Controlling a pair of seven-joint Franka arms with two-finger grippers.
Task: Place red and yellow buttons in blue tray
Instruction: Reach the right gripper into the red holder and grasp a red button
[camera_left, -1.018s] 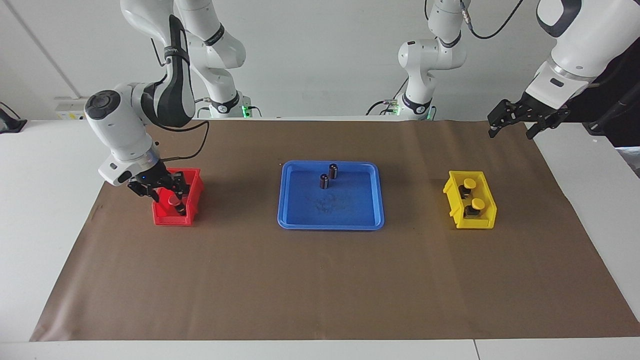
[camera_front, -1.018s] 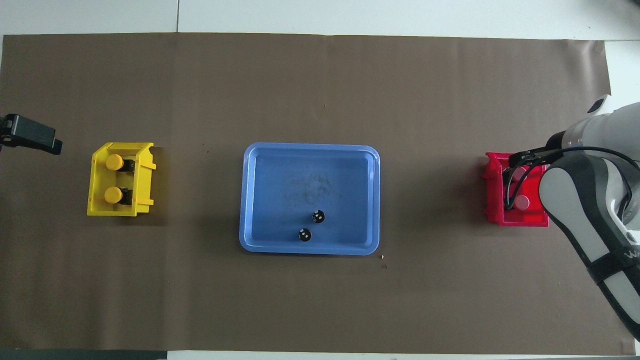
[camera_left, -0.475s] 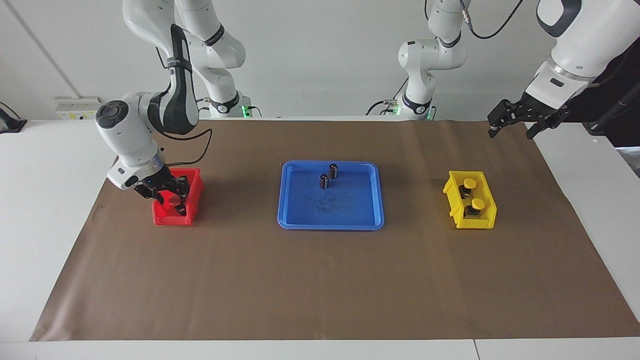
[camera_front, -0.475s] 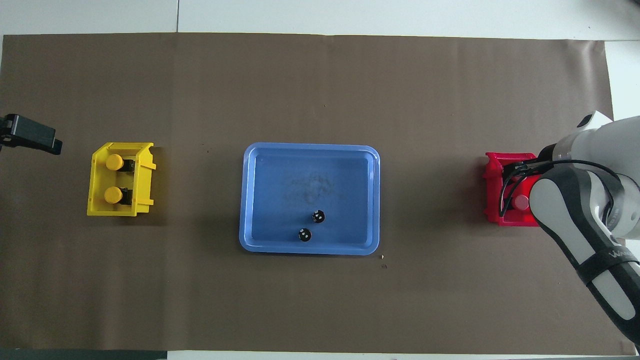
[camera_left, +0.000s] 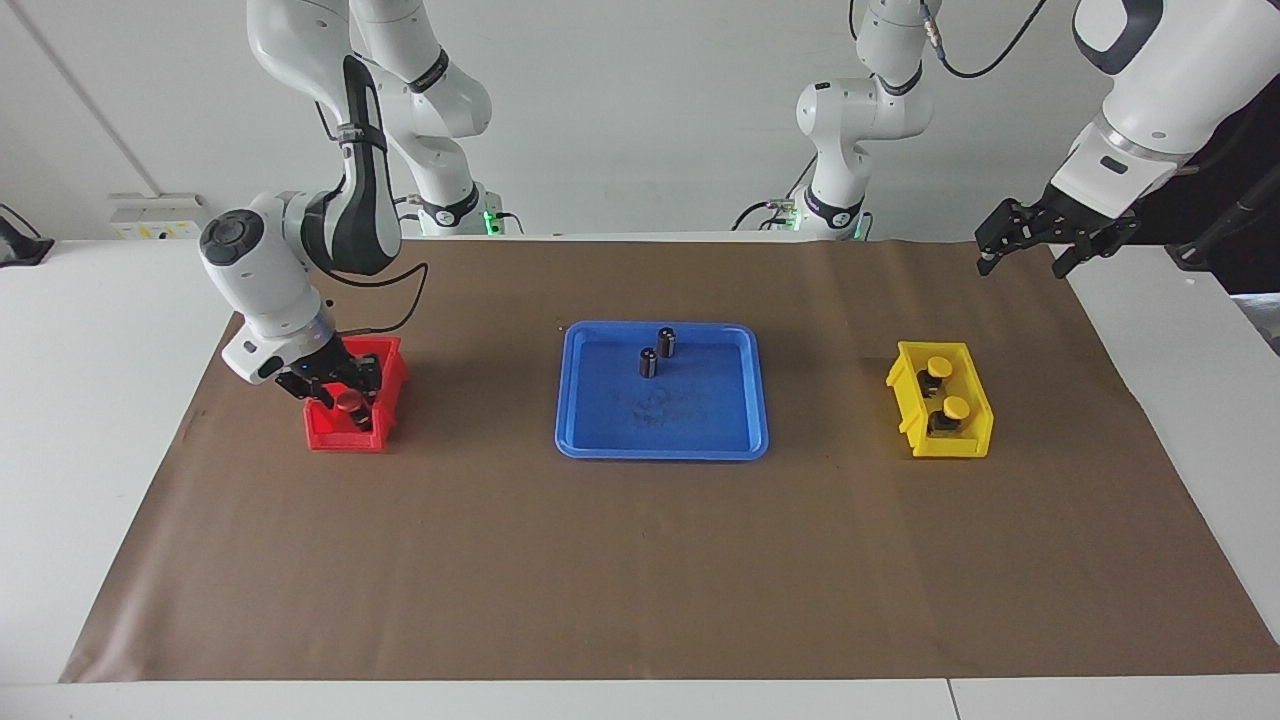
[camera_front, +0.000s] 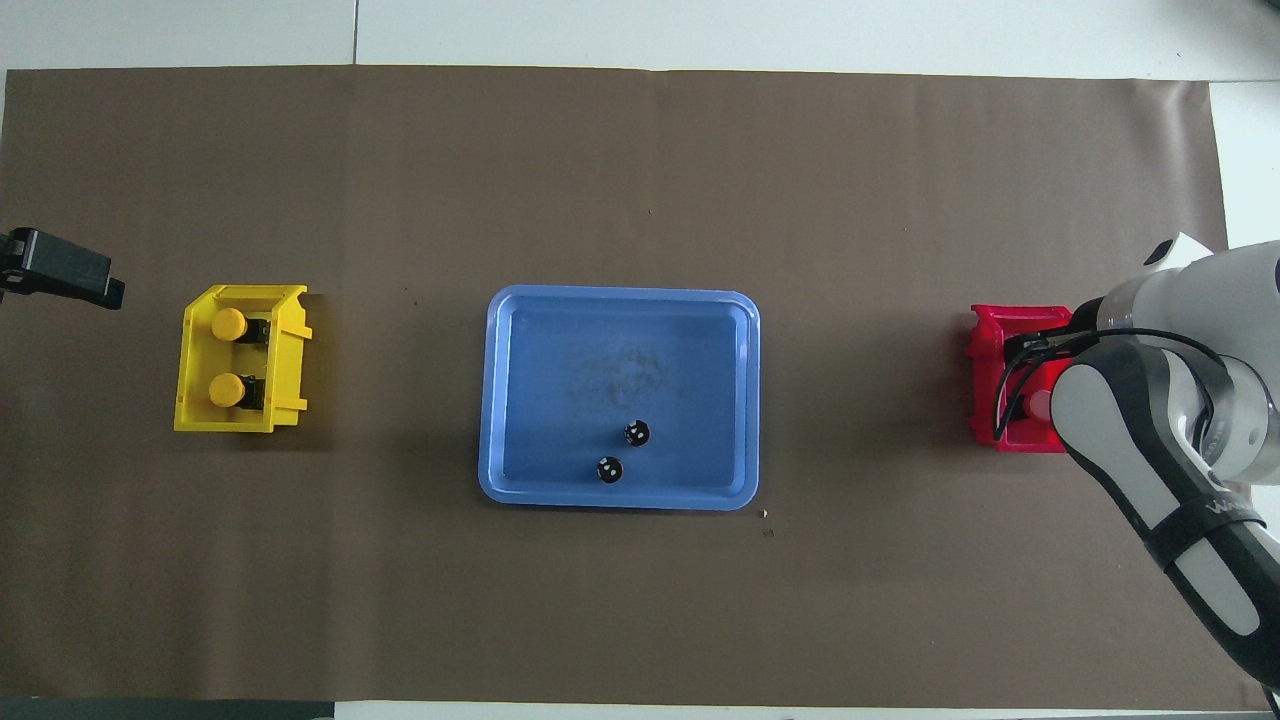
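Right tool (camera_left: 345, 392): down in the red bin (camera_left: 325, 435) at the right arm's end of the tabletop, fingers closing around a red button (camera_left: 349, 401).
Left tool (camera_left: 1032, 245): waits with fingers apart above the left arm's tabletop edge.
Yellow buttons (camera_left: 946, 407): both in the yellow bin (camera_left: 915, 385).
Blue tray (camera_left: 590, 440): mid-tabletop, holding two dark cylinders (camera_left: 648, 362).

Brown paper sheet (camera_left: 640, 560) covering the table, two dark cylinders (camera_left: 657, 352) standing upright mid-sheet, red bin (camera_left: 392, 372) toward the sheet's right-arm end, yellow bin (camera_left: 975, 400) toward its left-arm end.
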